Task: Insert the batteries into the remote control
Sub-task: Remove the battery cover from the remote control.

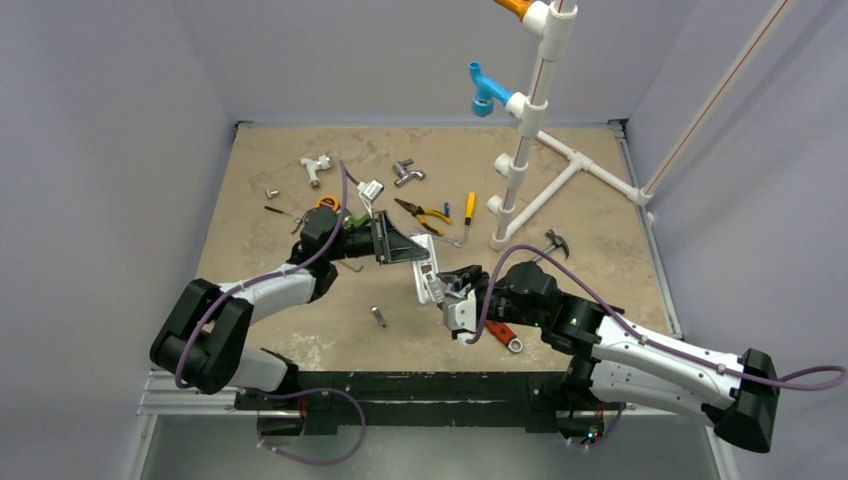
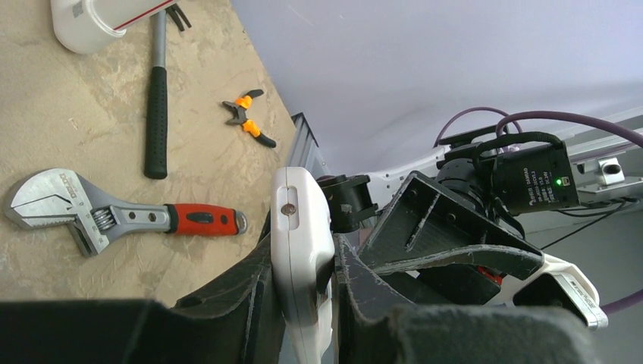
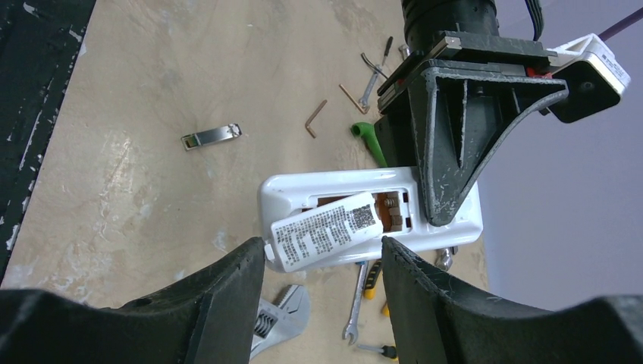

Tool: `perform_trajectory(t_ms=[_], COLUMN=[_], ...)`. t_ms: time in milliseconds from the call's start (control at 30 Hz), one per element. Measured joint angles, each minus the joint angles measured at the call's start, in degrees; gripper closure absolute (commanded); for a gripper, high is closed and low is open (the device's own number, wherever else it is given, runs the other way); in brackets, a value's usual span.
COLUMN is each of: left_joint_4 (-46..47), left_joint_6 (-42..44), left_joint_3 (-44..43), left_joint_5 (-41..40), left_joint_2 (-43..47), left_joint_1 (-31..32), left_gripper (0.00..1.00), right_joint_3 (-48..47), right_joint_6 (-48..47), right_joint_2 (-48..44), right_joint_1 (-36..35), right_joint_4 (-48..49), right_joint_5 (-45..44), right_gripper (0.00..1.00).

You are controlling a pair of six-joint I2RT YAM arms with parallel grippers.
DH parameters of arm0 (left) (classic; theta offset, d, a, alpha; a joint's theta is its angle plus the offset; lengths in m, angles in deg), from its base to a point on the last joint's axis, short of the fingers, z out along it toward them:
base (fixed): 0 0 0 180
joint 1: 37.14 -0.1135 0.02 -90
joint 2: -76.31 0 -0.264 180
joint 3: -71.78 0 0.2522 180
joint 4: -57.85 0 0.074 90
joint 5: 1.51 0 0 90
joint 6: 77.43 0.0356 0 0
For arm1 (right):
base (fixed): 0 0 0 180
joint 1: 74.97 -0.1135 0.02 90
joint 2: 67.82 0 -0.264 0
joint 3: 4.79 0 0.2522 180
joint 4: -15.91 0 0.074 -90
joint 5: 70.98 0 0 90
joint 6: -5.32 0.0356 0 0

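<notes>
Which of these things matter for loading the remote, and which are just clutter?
Job: remote control, clamped in left end effector; white labelled piece at its battery recess; right end effector.
Clutter: red-handled wrench, hammer, orange-handled pliers, hex key, silvery metal piece.

No legible txt: label [image 3: 326, 229] at remote [image 3: 288, 189] too small, blurry.

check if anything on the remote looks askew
Yes: a white labelled panel lies tilted across the open battery recess of the remote control, one end overhanging its edge rather than sitting flush.
</notes>
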Motion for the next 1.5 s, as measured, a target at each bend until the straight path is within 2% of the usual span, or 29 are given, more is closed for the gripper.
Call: perform_trajectory(t_ms=[633, 1133, 1500], left_joint_4=[4.96, 13.79, 15.37], left_joint_6=[-2.08, -8.79, -10.38], left_joint_3=[1.86, 2.56, 2.58], left_joint_5=[0.00, 0.04, 0.17], left_joint_2=[-2.82, -7.50, -7.89], left_joint_1=[0.00, 0.00, 0.00], left_gripper=[1.00, 1.00, 1.00], right_joint_3=[-0.04, -0.04, -0.02], right_joint_6=[0.20, 0.17, 0.37], right_joint_2=[0.11, 0.85, 0.83], right_joint_1=[0.00, 0.00, 0.00], right_joint_4=[0.31, 0.33, 0.33], right_joint_5=[-0.11, -0.15, -0.07], right_gripper=[0.45, 0.45, 0.45])
